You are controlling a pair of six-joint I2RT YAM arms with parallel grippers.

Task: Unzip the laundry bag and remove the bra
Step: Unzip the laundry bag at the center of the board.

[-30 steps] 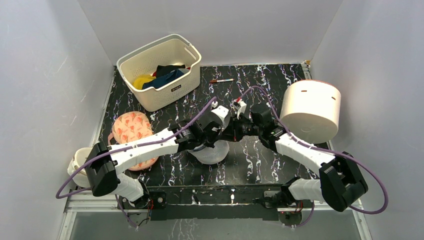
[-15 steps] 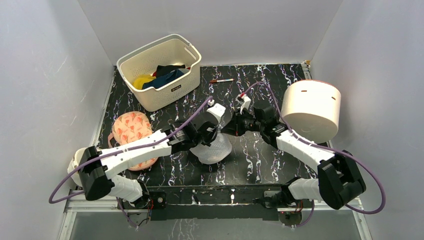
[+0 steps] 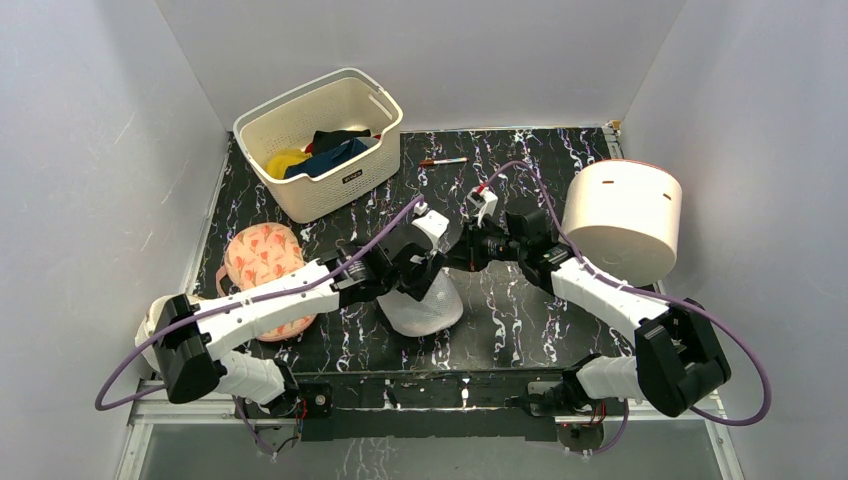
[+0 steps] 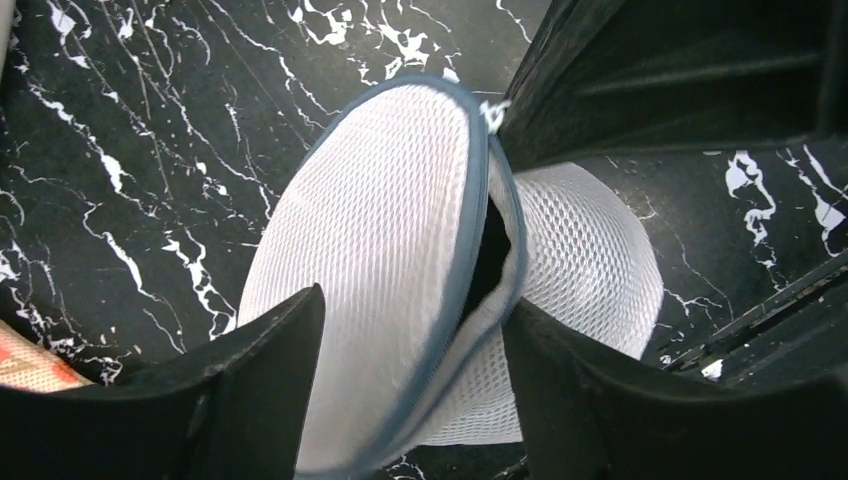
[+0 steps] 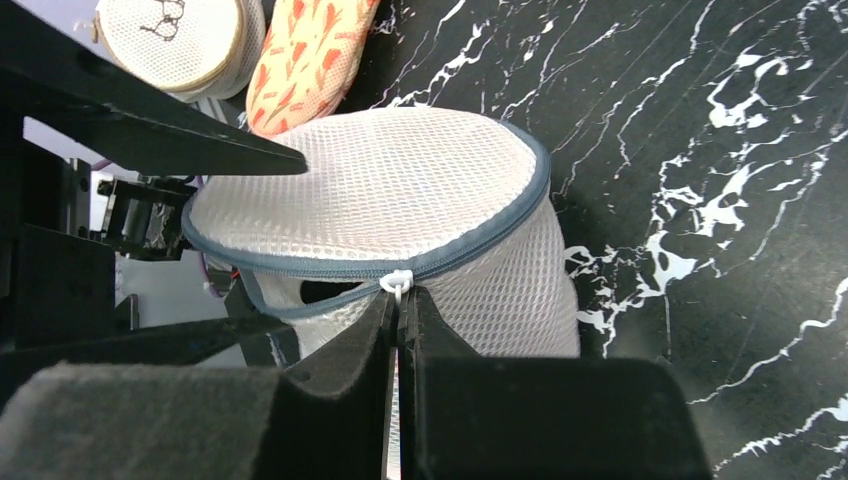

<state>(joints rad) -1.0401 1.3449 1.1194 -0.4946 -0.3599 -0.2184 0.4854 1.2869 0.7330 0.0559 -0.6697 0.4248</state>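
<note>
Left tool (image 4: pixel 410 315) open at the laundry bag (image 4: pixel 370 220), right tool (image 5: pixel 400 310) clamped on its zipper pull (image 5: pixel 397 283).

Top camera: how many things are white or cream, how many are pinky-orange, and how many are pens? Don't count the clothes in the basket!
White or cream: 4 (laundry bag, basket, cylinder, round cream item)
Pinky-orange: 1 (leaf-print pad)
Pens: 1 (pen)
Total: 6
</note>
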